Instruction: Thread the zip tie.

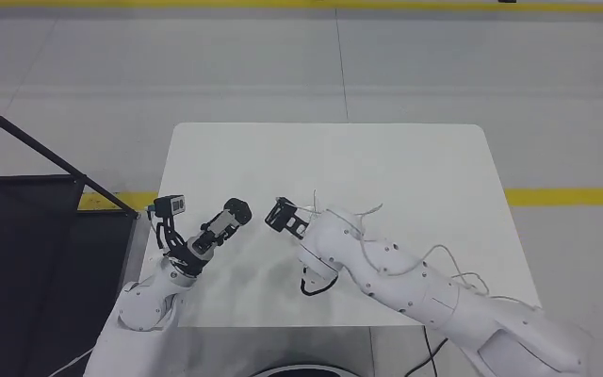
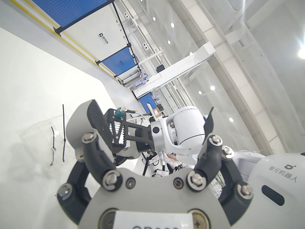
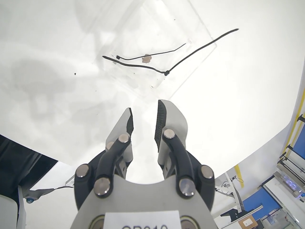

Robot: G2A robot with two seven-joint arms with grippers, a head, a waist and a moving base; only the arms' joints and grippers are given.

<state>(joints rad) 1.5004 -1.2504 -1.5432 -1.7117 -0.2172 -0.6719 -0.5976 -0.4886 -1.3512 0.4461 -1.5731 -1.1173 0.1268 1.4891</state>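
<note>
Two black zip ties (image 3: pixel 190 55) lie flat on a clear tray (image 3: pixel 171 20), neither looped, though a strand already seems threaded through the longer one's head. Near the tray, the left gripper (image 2: pixel 152 115) gapes wide and the right gripper (image 3: pixel 145 110) is slightly open, both empty.

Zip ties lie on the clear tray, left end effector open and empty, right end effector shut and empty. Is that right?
No: the right end effector is open, as the right wrist view shows. The zip ties on the clear tray and the open, empty left end effector stand.
</note>
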